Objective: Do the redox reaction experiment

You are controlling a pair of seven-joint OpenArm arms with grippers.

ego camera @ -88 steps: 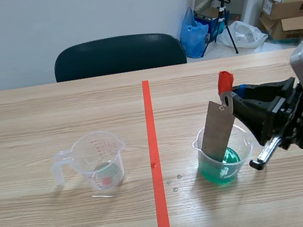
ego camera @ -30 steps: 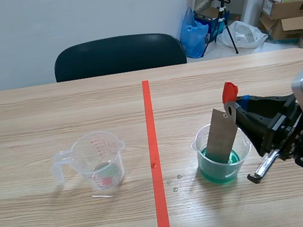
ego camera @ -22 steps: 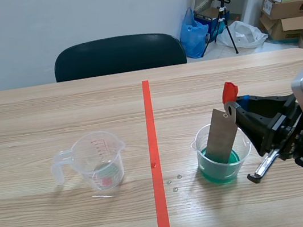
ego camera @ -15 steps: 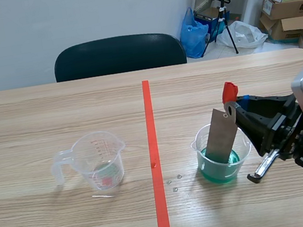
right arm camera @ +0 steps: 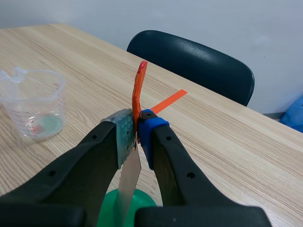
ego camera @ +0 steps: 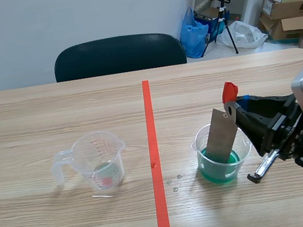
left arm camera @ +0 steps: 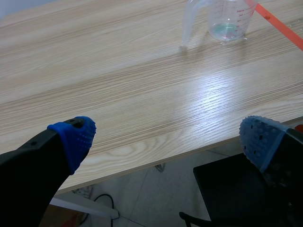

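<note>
Between right gripper [right arm camera: 137, 135] fingers [right arm camera: 165, 156], metal strip [right arm camera: 128, 182]

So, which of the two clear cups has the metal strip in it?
The cup with green liquid, right of the orange tape line; the metal strip leans in it. The other cup, left of the line, is almost empty.

We note a flat grey metal strip [ego camera: 221, 133] with a red-orange tab on top. It is tilted, and its lower end dips into green liquid in a small clear plastic beaker [ego camera: 205, 165] right of the orange-red tape line [ego camera: 156, 164]. The right gripper [ego camera: 232, 104] pinches its top. Left of the line a clear plastic measuring jug [ego camera: 98, 159] stands upright, with a little pale-green liquid at the bottom.
</note>
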